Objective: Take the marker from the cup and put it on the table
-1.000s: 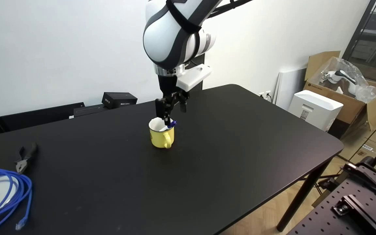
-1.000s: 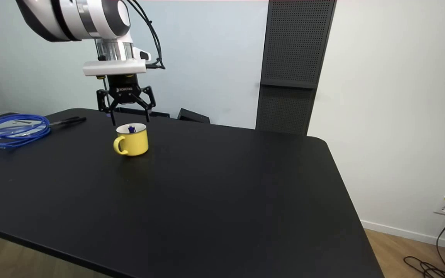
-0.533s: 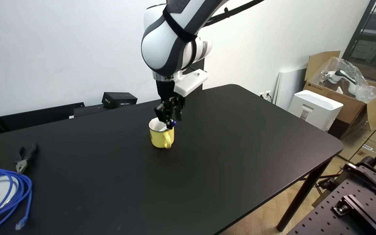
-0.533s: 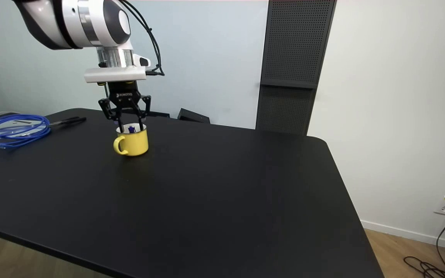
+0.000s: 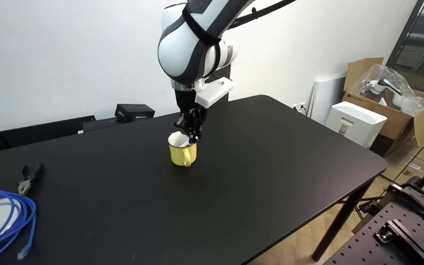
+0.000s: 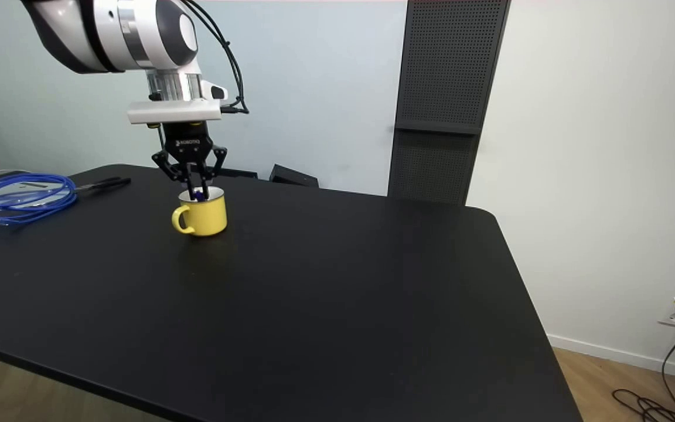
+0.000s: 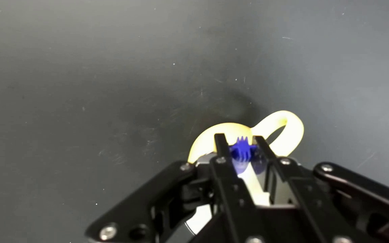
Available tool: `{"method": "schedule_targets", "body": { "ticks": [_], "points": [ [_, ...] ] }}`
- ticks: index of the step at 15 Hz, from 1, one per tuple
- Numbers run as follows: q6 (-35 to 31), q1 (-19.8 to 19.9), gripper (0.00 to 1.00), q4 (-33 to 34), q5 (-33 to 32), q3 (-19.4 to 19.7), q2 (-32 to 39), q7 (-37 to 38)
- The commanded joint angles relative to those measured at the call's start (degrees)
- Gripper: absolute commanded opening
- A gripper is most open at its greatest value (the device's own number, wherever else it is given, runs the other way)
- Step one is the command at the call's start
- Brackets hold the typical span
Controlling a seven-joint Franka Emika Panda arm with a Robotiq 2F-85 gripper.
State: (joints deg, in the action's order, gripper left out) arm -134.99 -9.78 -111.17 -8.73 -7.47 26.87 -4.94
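The yellow cup (image 5: 178,156) stands upright on the black table (image 5: 241,206), its pale inside partly hidden by the gripper. Leaning in it with its top at the rim is the marker (image 7: 242,150), white with a blue cap end. My gripper (image 6: 199,198) points down over the cup's handle-side rim. In the wrist view its narrow fingers (image 7: 222,146) stand on either side of the blue cap, close against it, so the jaws are shut on the marker. The cup's handle (image 7: 290,135) sticks out beside the fingers. The marker's lower end is hidden inside the cup.
A coiled blue cable (image 5: 28,209) and pliers (image 5: 29,178) lie on the table, well apart from the cup. Black boxes (image 5: 134,112) stand behind the table's far edge. Off the table are a cardboard box (image 5: 388,110) and a white case (image 5: 355,123).
The gripper has come down to the cup and its fingers have drawn together from wide apart onto the marker's blue end. The cup has shifted very slightly.
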Motion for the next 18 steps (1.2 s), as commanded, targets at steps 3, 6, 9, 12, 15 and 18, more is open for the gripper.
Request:
{"method": "schedule_targets", "body": {
  "ticks": [3,6,9,12,15,18],
  "points": [
    [3.34,1.18,0.06,-2.36,3.87,-1.61,-5.72,-3.41],
    [4.11,1.11,0.06,-5.55,4.3,-1.75,-11.57,-4.35],
    [3.53,0.8,0.06,-9.0,4.04,-1.82,-17.65,-4.27],
    [3.58,0.47,0.06,-11.95,4.09,-2.22,-22.27,-4.65],
    [3.71,0.49,0.06,-14.15,6.03,-2.59,-23.86,-6.82],
    [2.45,0.72,0.06,-15.61,9.32,-2.72,-22.83,-11.49]
  ]
}}
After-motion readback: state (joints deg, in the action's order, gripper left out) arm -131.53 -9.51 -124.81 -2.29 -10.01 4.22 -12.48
